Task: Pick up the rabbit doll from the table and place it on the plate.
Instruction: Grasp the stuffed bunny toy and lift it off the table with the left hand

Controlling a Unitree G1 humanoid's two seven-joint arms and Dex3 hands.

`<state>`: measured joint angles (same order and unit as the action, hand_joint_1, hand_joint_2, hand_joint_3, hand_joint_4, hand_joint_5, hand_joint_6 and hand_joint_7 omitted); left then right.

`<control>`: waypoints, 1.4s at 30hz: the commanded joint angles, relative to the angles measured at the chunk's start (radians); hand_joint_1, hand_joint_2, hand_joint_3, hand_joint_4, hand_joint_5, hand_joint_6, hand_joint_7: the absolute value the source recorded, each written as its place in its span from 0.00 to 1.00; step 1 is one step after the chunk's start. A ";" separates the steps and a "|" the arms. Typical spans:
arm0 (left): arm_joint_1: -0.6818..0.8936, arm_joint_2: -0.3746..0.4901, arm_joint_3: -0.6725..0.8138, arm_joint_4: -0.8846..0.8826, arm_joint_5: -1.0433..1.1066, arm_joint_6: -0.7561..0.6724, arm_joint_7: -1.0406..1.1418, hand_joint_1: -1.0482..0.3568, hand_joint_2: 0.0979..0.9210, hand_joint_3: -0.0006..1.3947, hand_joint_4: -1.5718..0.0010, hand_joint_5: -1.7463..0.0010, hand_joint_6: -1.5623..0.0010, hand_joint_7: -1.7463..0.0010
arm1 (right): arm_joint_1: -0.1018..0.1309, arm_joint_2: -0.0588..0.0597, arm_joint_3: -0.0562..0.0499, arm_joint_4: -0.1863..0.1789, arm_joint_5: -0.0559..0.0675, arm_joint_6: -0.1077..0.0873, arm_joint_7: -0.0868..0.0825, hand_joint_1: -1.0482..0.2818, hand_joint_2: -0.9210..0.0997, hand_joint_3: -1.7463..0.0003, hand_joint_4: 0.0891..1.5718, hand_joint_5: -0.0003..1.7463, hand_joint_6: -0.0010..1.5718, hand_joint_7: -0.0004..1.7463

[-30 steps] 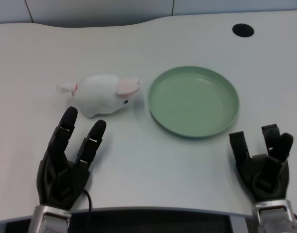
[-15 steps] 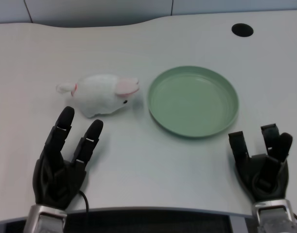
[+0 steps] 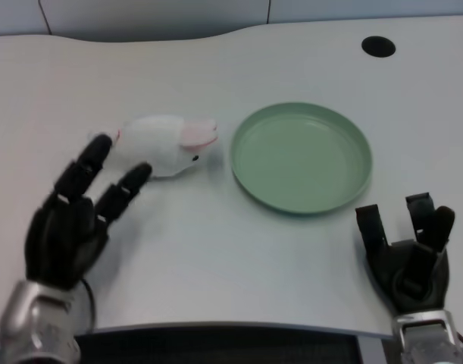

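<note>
while fingers spread, empty, left hand [image 3: 64, 227] nears plush white rabbit doll [image 3: 161, 144]; round green plate [image 3: 301, 158] beside.

White table [image 3: 216, 250], smooth and pale, spanning nearly the whole view, with a wavy far edge. Round black hole [image 3: 378, 47] near the far right corner. Beyond the far edge, a light grey wall [image 3: 155, 15] split by thin dark vertical seams.

white rabbit doll [image 3: 161, 144] beside green plate [image 3: 301, 158]; left hand [image 3: 70, 220], fingers spread, fingertips at the doll's near side.
</note>
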<state>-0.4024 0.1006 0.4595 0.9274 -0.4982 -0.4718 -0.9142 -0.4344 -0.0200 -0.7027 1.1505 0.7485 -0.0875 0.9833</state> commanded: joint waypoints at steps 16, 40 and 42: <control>-0.342 0.319 -0.355 0.156 0.759 -0.570 0.642 0.21 0.96 0.01 0.64 1.00 0.70 1.00 | -0.020 0.009 0.000 0.020 -0.001 0.004 -0.038 0.36 0.00 0.94 0.49 1.00 0.39 1.00; -0.560 0.320 -0.913 0.396 1.327 -0.133 1.301 0.00 1.00 0.04 0.93 1.00 0.91 1.00 | 0.004 0.031 -0.006 -0.003 0.010 -0.013 0.020 0.35 0.00 0.94 0.47 1.00 0.40 0.97; -0.551 0.311 -0.914 0.403 1.314 -0.111 1.280 0.00 1.00 0.03 0.92 1.00 0.91 1.00 | 0.011 0.034 -0.007 -0.010 0.013 -0.015 0.031 0.35 0.00 0.94 0.47 1.00 0.40 0.98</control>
<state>-0.9488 0.4168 -0.4467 1.3205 0.8327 -0.5952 0.3823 -0.4326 -0.0038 -0.7086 1.1400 0.7543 -0.1023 1.0039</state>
